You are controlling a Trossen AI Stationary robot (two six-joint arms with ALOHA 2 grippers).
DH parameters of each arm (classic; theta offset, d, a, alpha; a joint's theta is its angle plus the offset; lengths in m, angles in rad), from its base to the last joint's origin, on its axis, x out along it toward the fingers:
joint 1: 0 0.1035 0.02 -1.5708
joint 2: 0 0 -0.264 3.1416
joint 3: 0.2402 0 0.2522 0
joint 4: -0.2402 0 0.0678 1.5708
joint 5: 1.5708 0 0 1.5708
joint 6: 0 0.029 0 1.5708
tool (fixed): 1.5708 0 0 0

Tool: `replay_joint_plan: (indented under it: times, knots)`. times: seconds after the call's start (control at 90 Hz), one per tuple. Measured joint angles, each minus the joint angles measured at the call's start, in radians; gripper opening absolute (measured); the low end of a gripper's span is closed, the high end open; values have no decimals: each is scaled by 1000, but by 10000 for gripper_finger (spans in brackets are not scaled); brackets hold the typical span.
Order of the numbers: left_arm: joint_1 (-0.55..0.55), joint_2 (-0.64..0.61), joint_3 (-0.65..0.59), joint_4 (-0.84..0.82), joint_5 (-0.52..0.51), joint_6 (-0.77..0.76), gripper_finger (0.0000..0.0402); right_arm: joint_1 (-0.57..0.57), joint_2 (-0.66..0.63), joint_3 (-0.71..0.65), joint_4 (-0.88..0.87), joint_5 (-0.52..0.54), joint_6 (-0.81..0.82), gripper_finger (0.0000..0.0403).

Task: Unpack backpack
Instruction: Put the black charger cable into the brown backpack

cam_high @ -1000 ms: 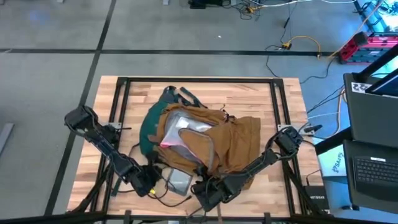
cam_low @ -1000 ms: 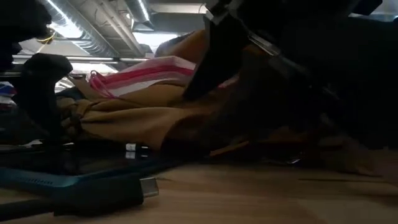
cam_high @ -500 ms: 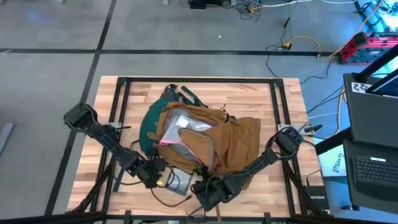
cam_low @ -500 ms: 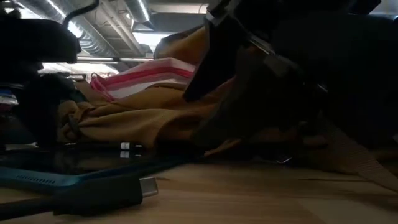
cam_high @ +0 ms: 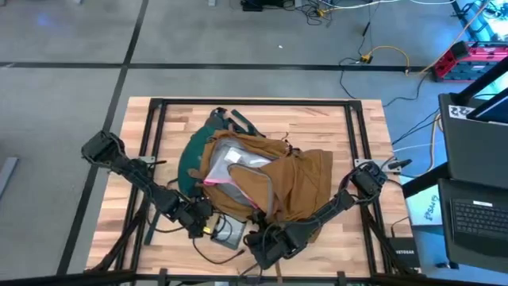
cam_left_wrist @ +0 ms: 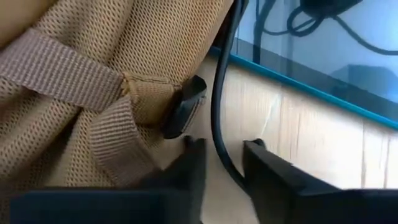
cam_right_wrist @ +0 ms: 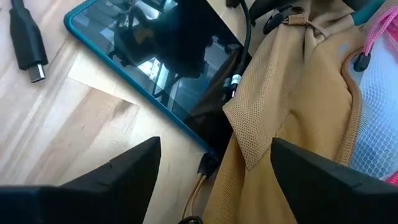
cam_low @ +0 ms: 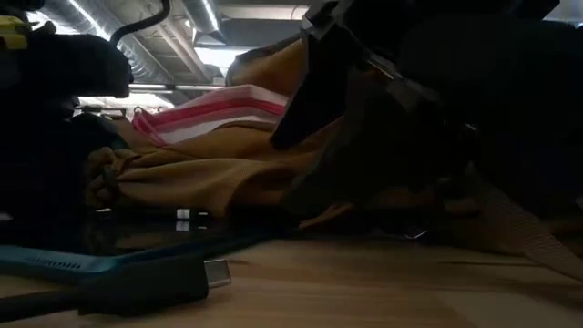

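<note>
The tan-brown backpack lies flat on the wooden table with its dark green back panel toward the left. A clear pink-edged pouch shows in its open mouth. A teal-edged tablet lies on the table by the backpack's near edge, with a black cable across it. My left gripper is down at the table beside a tan strap and buckle, open around that cable. My right gripper stands open over the backpack's near edge and the tablet's corner. My left gripper has the black cable between its two fingers, at a stretch next to the backpack's strap buckle. The fingers slant down from the table's left and lie on either side of the cable. The cable rests on the table and runs on over the tablet's edge.
The cable's USB plug lies loose on the wood near the tablet. The black table frame runs along the left and right sides. Bare wood lies at the far corners and along the left edge.
My left gripper has moved toward the table's right edge and a little toward the far edge, coming in beside the tablet and the backpack's near edge. In the low view its dark body now fills more of the picture's left.
</note>
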Motion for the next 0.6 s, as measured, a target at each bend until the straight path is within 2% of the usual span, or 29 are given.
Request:
replay_joint_plan:
  times: [0.1, 0.156, 0.433, 0.6]
  knots:
    - [0, 0, 0, -2, 10, 31, 28, 0, 0, 0, 0, 0, 0, 288]
    - [0, -2, 3, -5, 23, 41, 11, 0, 0, 0, 0, 0, 0, 288]
    - [-44, -31, 85, -89, 98, 90, 2, 0, 0, 0, -4, 0, 0, 288]
    - [-91, -80, 170, -192, 10, 105, 1, 0, 0, 0, -5, 0, 0, 288]
